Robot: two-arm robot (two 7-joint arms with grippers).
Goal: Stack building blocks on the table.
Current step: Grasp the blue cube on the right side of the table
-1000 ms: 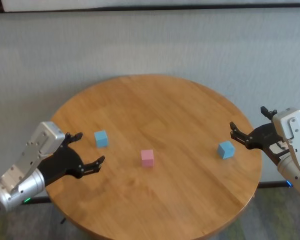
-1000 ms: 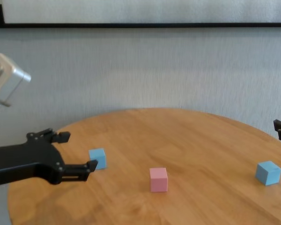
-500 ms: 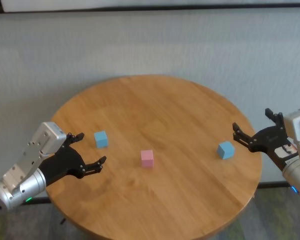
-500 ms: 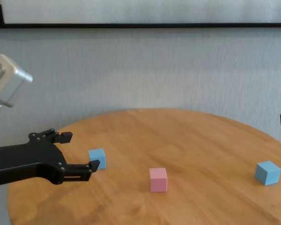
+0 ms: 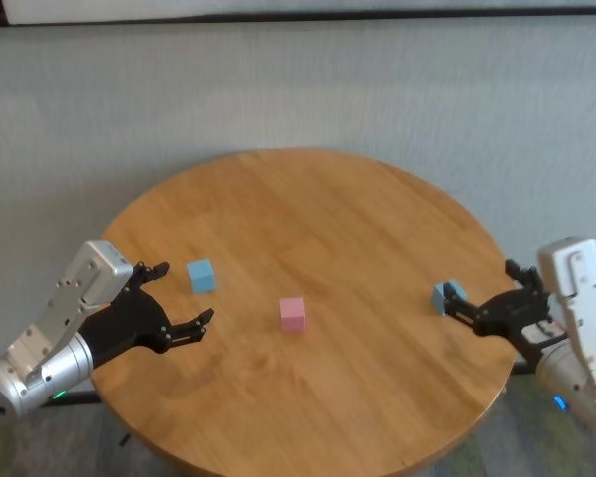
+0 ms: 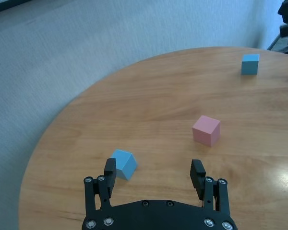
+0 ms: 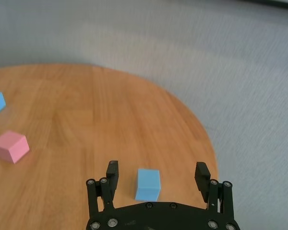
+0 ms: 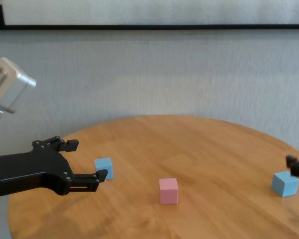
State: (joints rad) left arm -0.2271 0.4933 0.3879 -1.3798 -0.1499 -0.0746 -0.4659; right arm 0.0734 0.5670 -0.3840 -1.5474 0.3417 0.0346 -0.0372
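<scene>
- On the round wooden table you have three building blocks lying apart from one another, none stacked: a pink block near the middle, a light blue block on the left, and a light blue block on the right close to the table's right edge.
- Your left gripper hovers over the table's left side with its fingers spread wide and nothing between them. The left blue block sits just beyond its fingertips; in the left wrist view that block lies just ahead of one finger, not between the pair.
- Your right gripper reaches in from the table's right edge, fingers likewise apart. In the right wrist view the right blue block sits on the table between the two open fingers, touched by neither as far as you can see.
- From the chest view, the pink block stands alone between the two blue ones, well apart from both.
</scene>
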